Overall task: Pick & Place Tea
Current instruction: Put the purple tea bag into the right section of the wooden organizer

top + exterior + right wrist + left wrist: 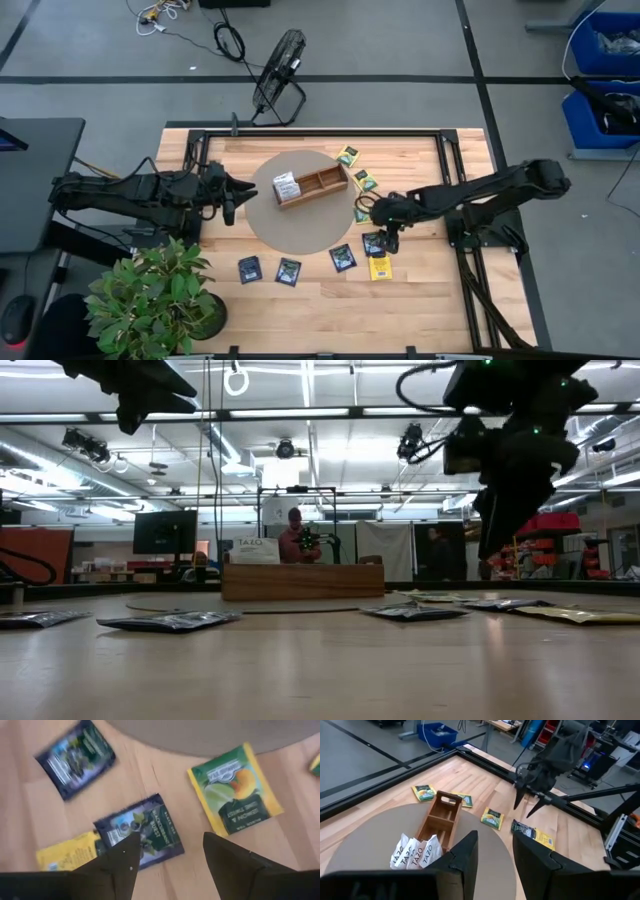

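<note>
High view – tabletop (420, 300): light wood, with a round grey mat (300, 225) near its centre.
High view – wooden tray (312, 187): on the mat, long axis running diagonally toward the far right corner; white tea packets (285, 185) stand in its near-left compartment.
High view – loose tea: green-yellow packets (347, 155) lie flat off the mat's far-right edge; dark navy packets (288, 271) lie in a row along the near edge of the mat.
High view – left hand (228, 196): above the mat's left edge, pointing toward the tray.
High view – right hand (390, 240): over the packets right of the mat, pointing down.
Low view – tray: seen side-on, long axis across the picture; packets lie flat on the tabletop to either side.
Left wrist view – left hand (495, 855): fingers parted, grasping nothing; white packets upright in the tray end nearest it.
Right wrist view – right hand (170, 852): fingers spread, released, directly above a dark navy packet (142, 830) lying flat and skewed; a green-yellow packet (235, 787) lies just beside it.
</note>
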Robot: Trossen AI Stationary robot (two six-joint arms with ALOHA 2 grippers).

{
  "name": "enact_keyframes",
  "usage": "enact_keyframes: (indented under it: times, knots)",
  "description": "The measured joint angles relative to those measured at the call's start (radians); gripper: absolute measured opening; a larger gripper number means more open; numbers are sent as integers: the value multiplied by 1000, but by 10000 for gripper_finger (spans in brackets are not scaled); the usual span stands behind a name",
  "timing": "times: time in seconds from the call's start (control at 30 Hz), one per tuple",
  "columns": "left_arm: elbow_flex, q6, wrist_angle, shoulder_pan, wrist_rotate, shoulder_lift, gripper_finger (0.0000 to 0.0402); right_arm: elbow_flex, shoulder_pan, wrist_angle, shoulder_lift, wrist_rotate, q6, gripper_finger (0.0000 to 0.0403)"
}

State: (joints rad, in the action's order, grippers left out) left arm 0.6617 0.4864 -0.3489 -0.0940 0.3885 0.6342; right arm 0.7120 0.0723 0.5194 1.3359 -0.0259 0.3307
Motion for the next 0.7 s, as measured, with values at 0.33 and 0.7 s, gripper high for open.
enact_keyframes:
  times: [0.33, 0.7]
  knots:
    - [0, 0, 5, 0, -1, 0, 126, -1, -5, -23, 125, 42, -60, 224]
    - [0, 1, 5, 0, -1, 0, 126, -32, -39, -58, 148, 19, -61, 224]
